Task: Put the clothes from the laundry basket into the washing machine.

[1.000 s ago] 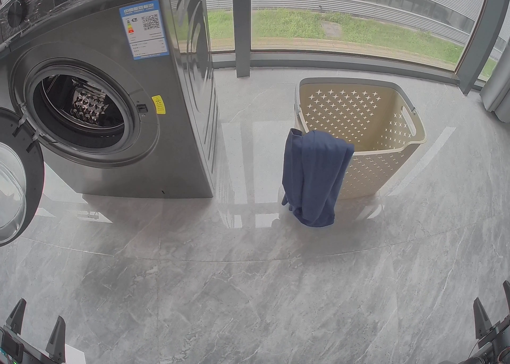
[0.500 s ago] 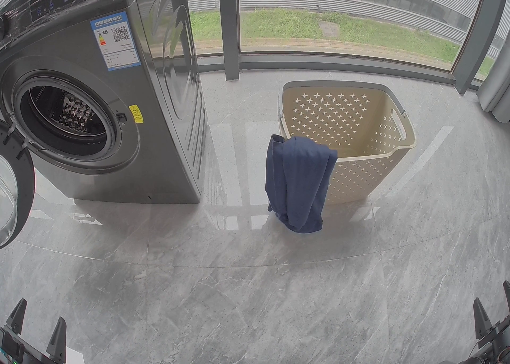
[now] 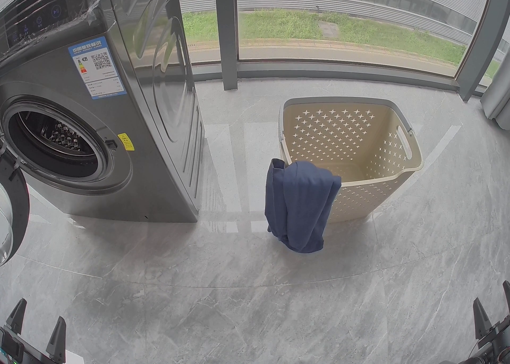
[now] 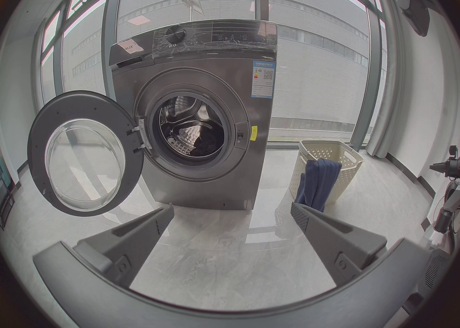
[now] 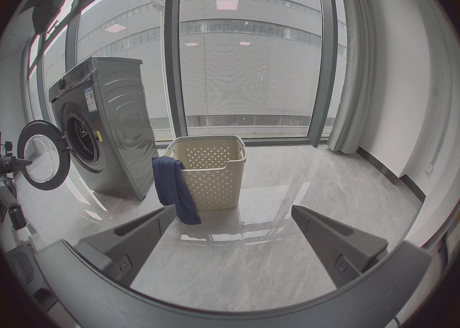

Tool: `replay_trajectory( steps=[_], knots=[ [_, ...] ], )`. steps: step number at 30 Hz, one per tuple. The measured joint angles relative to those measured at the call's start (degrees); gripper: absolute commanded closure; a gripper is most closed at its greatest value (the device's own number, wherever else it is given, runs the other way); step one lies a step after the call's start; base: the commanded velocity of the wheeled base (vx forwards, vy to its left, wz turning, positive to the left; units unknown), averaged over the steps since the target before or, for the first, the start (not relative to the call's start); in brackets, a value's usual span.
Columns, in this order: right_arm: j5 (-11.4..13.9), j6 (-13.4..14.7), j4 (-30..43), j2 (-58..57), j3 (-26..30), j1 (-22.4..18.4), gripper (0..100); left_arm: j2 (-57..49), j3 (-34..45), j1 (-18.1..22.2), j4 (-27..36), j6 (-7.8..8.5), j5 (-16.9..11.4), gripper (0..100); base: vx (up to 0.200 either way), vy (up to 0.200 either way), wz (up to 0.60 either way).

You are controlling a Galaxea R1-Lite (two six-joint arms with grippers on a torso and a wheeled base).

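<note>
**Facing the basket, nothing picked up yet**

Both my hands are low and empty. The left hand point(image 4: 229, 211) has its fingers spread apart with nothing between them, and the right hand point(image 5: 229, 211) is the same. Each is well apart from the laundry.

The piece I can see to move is a blue garment point(image 3: 300, 205). It is draped over the near rim of the laundry basket point(image 3: 366, 197), with most of it hanging down the outside wall towards the floor point(image 3: 239, 301). What I can see of the inside of the basket looks bare. The washing machine point(image 3: 149, 115) stands to my left of the basket, a strip of floor between them. Its door point(image 4: 84, 152) is swung wide open and the drum point(image 4: 191, 128) has a dark shape low inside, though I cannot tell what it is.

I judge this to be the approach, ahead of any grasp. Next I need to get close enough for one hand to reach the rim and pinch the cloth where it folds over, since that is the thickest part. The loose tail may drag or catch on the rim as it lifts.
</note>
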Motion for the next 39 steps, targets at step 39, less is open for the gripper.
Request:
replay_trajectory(
  steps=[39],
  knots=[
    [2.8, 10.69, -30.34, 53.24, -14.09, 15.62, 0, 0.0, 0.0, -0.05, -0.02, 0.55, 0.09, 0, 0.0, -0.01, 0.0]
  ],
)
